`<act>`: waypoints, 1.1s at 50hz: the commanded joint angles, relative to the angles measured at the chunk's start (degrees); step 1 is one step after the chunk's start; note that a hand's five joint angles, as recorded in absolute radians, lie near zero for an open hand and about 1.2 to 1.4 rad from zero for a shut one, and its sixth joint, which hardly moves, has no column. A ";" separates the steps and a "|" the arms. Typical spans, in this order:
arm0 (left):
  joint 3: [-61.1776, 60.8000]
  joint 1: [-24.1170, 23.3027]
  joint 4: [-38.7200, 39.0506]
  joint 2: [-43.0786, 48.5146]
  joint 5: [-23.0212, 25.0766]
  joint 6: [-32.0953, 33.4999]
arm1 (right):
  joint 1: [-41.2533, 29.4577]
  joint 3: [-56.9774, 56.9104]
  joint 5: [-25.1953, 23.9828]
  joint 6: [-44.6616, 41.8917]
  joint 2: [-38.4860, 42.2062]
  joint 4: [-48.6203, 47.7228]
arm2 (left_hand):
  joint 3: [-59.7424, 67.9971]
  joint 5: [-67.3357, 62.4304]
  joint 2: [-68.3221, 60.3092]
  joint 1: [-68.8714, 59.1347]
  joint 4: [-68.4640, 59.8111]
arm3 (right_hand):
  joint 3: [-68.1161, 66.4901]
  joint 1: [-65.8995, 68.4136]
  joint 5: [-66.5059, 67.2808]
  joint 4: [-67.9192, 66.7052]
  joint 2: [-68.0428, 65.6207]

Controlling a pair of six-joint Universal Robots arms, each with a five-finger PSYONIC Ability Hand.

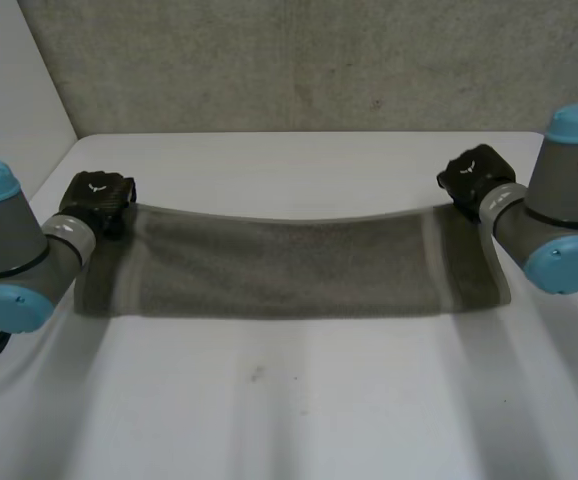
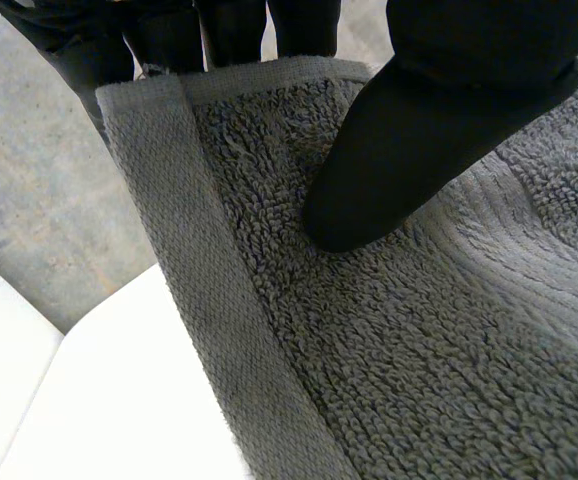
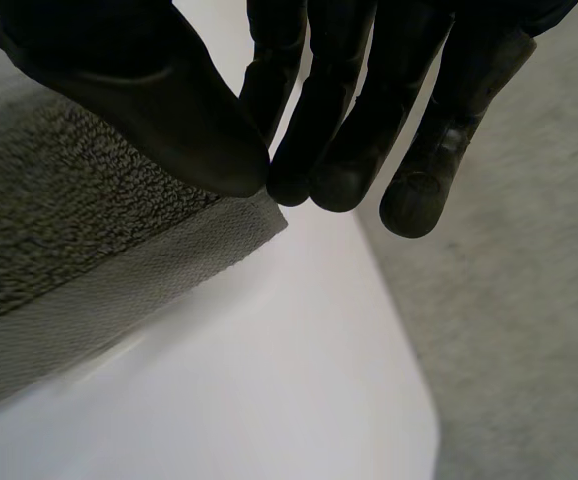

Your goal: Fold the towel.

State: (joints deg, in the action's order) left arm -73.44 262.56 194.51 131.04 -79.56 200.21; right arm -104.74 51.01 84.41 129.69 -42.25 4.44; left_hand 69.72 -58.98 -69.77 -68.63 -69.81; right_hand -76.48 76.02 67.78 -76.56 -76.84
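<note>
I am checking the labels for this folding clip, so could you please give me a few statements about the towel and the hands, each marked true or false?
1. The left hand pinches a corner of the towel, with its thumb on the cloth. True.
2. The right hand hangs open, away from the towel. False: it pinches a towel corner between its thumb and fingers.
3. Both hands hold the same end of the towel. False: they hold opposite ends, with the towel spread wide over the table.
4. The towel's far edge sags in the middle between the hands. True.
</note>
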 commanded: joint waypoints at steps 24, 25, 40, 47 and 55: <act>-17.77 -0.48 2.44 -13.42 -4.20 -2.10 | -0.11 23.75 7.88 8.90 -16.52 -6.38 | -59.72 58.98 59.77 58.63 59.81 | 66.48 -66.02 -67.78 66.56 66.84; -17.79 -0.48 2.45 -13.44 -4.20 -2.10 | -0.11 23.78 7.88 8.91 -16.55 -6.38 | -59.72 58.98 59.77 58.63 59.81 | 66.48 -66.02 -67.78 66.56 66.84; -28.86 -0.56 13.35 -21.09 -4.02 -7.99 | 3.31 37.93 -5.04 18.93 -18.76 -5.40 | -59.72 58.98 59.77 58.63 59.81 | 48.41 -47.95 -49.71 48.49 48.77; -29.65 -0.74 13.53 -21.17 -4.02 -8.34 | 4.72 37.32 -5.48 18.31 -13.92 -9.79 | -59.72 58.98 59.77 58.63 59.81 | 29.82 -29.37 -31.13 29.91 30.19; -30.36 -0.65 14.23 -21.18 -4.02 -8.34 | 8.66 33.98 2.56 14.55 -12.41 -9.11 | -59.72 58.98 59.77 58.63 59.81 | -3.52 3.98 2.22 -3.44 -3.16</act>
State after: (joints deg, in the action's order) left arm -103.39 261.87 208.39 109.84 -83.59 191.79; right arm -98.85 87.05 80.09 147.59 -54.70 -6.11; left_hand 9.51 -1.69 -9.56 -10.01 -9.53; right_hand -76.37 75.69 66.77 -76.57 -76.85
